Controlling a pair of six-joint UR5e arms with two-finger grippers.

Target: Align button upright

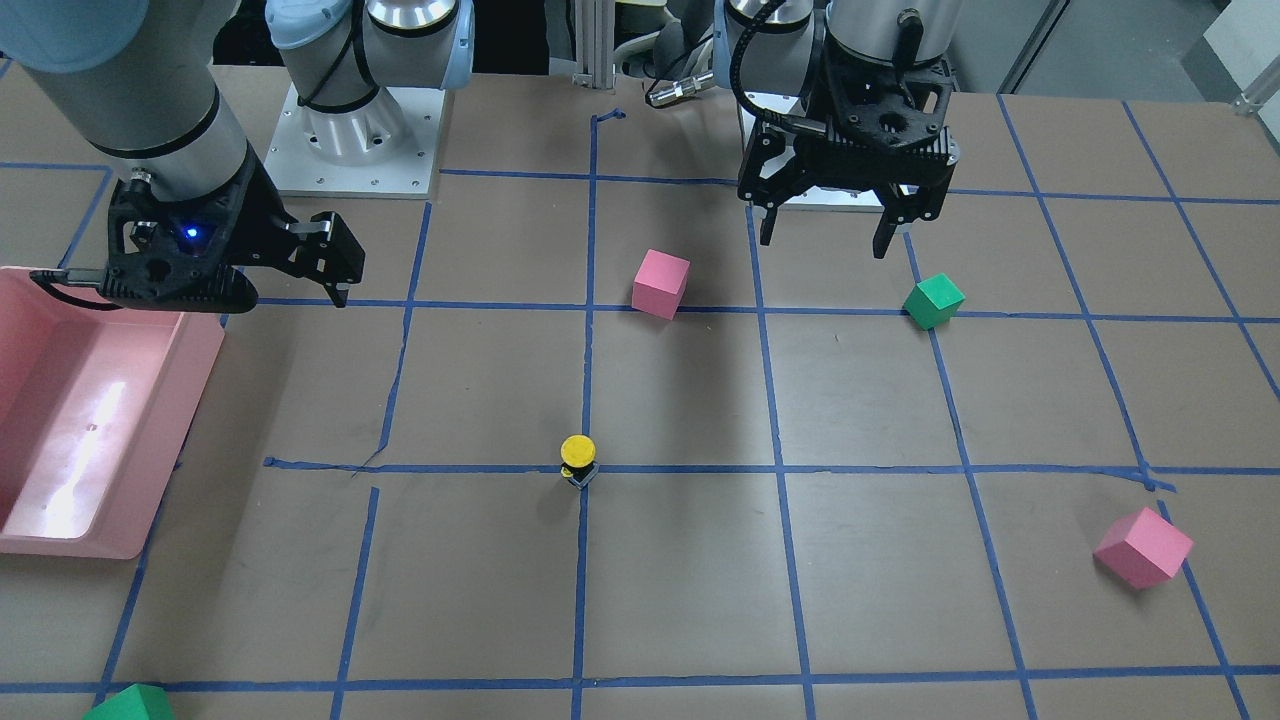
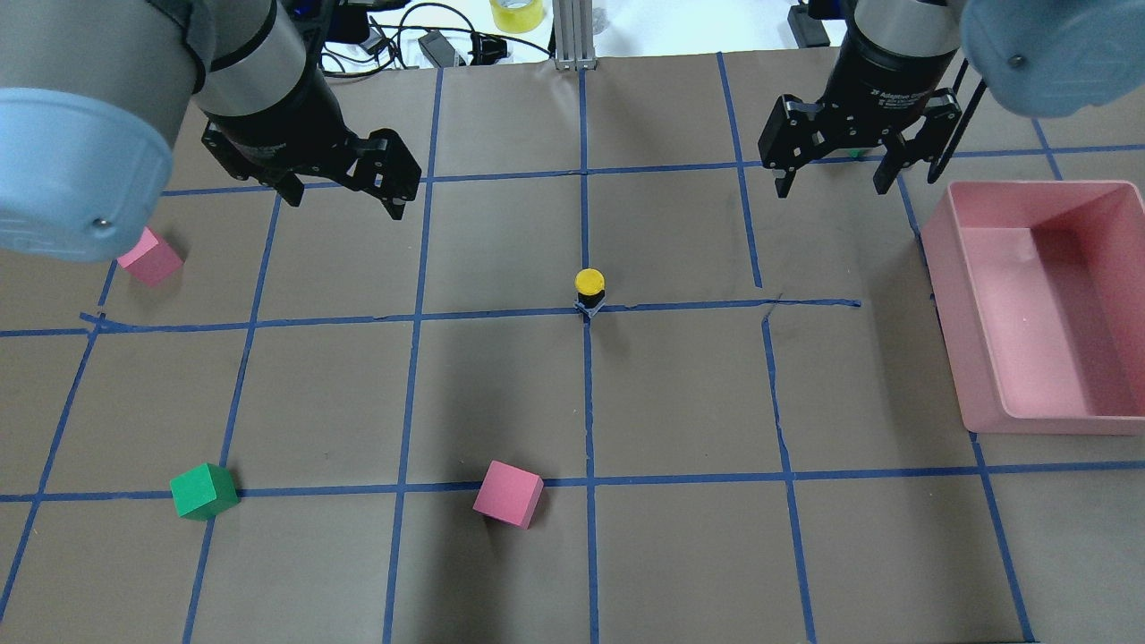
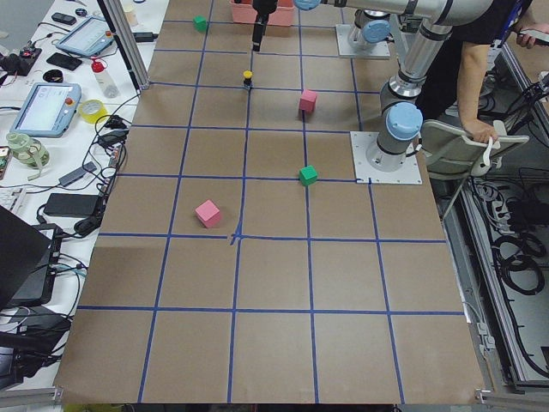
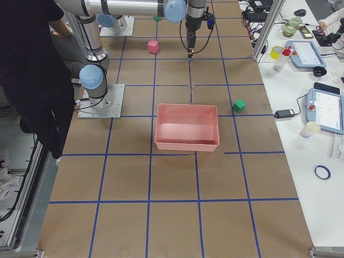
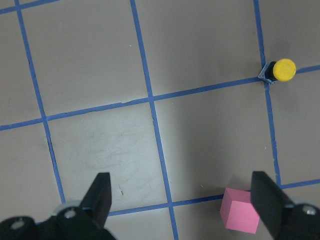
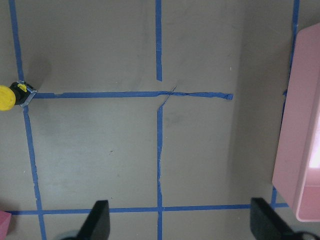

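Observation:
The button [image 2: 589,288] stands upright on a blue tape crossing in the middle of the table, yellow cap on top, black body and grey base below. It also shows in the front view [image 1: 578,460], the left wrist view [image 5: 280,71] and at the left edge of the right wrist view [image 6: 10,96]. My left gripper [image 2: 344,199] hovers open and empty above the table, beyond and to the left of the button. My right gripper [image 2: 832,188] hovers open and empty beyond and to its right. Neither touches it.
A pink tray [image 2: 1038,422] sits at the table's right side, below the right arm. Pink cubes lie near front centre [image 2: 508,494] and far left [image 2: 150,258]. A green cube [image 2: 204,490] lies front left. Another green cube [image 1: 130,705] sits at the far edge.

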